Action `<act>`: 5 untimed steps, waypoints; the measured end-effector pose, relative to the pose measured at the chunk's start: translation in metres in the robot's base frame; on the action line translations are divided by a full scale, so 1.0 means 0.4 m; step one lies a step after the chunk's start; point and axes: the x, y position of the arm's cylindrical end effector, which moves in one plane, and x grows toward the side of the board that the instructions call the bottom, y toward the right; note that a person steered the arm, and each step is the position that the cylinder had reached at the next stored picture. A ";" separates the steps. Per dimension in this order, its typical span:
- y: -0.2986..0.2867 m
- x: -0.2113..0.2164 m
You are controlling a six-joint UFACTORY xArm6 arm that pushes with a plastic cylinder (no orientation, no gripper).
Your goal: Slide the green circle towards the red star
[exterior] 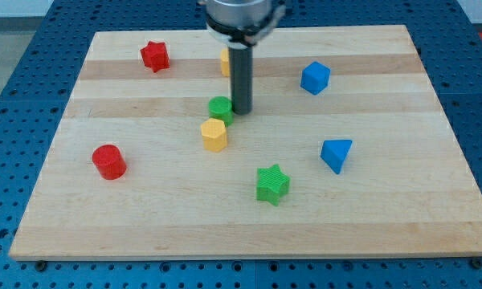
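The green circle (219, 108) sits near the middle of the wooden board (386, 217). The red star (154, 56) lies at the view's upper left. My tip (242, 111) rests on the board right beside the green circle, on its right side, touching or nearly touching it. The rod rises straight up from there and hides part of a yellow block (224, 61) behind it.
A yellow hexagon (214, 135) sits just below the green circle, almost touching it. A red cylinder (109, 161) is at the left, a green star (272, 184) at lower middle, a blue cube (314, 78) and a blue triangle (336, 154) at the right.
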 end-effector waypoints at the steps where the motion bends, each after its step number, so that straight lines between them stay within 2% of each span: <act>1: -0.040 -0.031; 2: 0.058 0.009; 3: 0.092 0.061; 5: -0.114 0.064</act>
